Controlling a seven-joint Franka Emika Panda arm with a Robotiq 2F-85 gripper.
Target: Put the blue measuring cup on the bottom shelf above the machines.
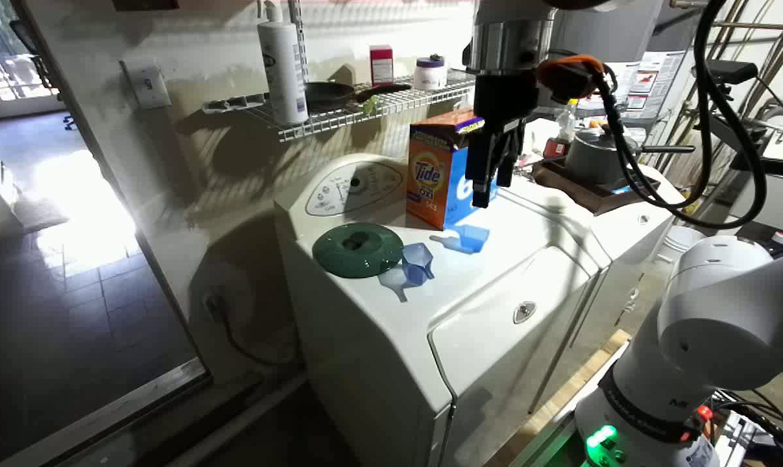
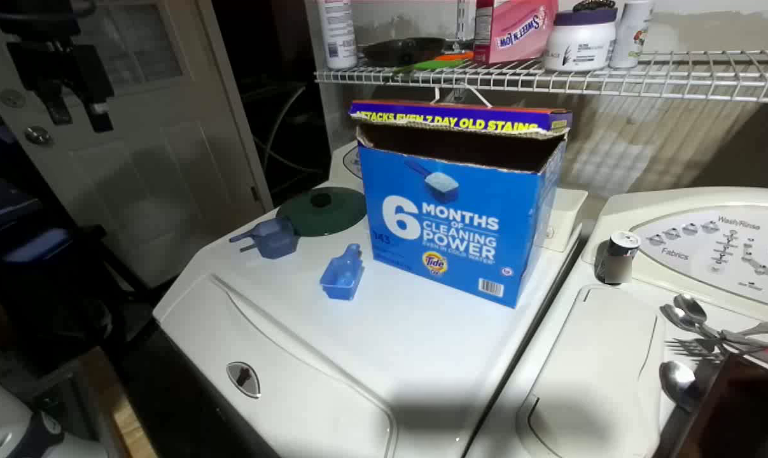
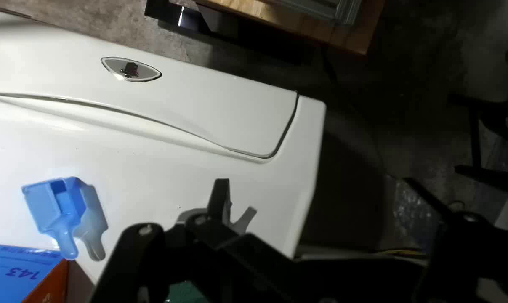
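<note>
Tide box (image 2: 447, 222): orange-and-blue cardboard, upright, top flap raised.

First machine (image 2: 345, 346): white, lidded; directly under the Tide box.

Second machine (image 2: 587, 362): white, lidded; to the right of the Tide box in an exterior view, panel lettered "Wash/Rinse".

Blue measuring cup (image 2: 342, 283): light-blue plastic, short handle; lies on the first machine just beside the Tide box, handle end close to a corner of it. Whether the two touch cannot be told.

Darker blue cup (image 2: 272, 238): small, handled; on the first machine, farther from the Tide box.

Green disc (image 2: 323, 217): round, dark knob at centre; flat on the first machine, near the Tide box and left of it in both exterior views.

Bottom shelf (image 2: 708, 86): pale wire, above and behind the Tide box. Its stock, all higher than the box: white bottle (image 1: 284, 71), black pan (image 1: 329, 96), pink Sweet'N Low box (image 2: 517, 32), white jar (image 2: 578, 48) with purple lid.

Drink can (image 2: 619, 254) and metal cutlery (image 2: 708, 345): on the second machine, right of the Tide box in an exterior view.

Saucepan (image 1: 599, 159): grey, on a brown tray (image 1: 595, 206), right of the Tide box in an exterior view.

Gripper (image 3: 315, 185): black, suspended apart from the Tide box, partly covering it in an exterior view. Fingers (image 3: 219, 195) spread wide, the first machine's corner and dark floor (image 3: 359, 139) visible between them in the wrist view.
</note>
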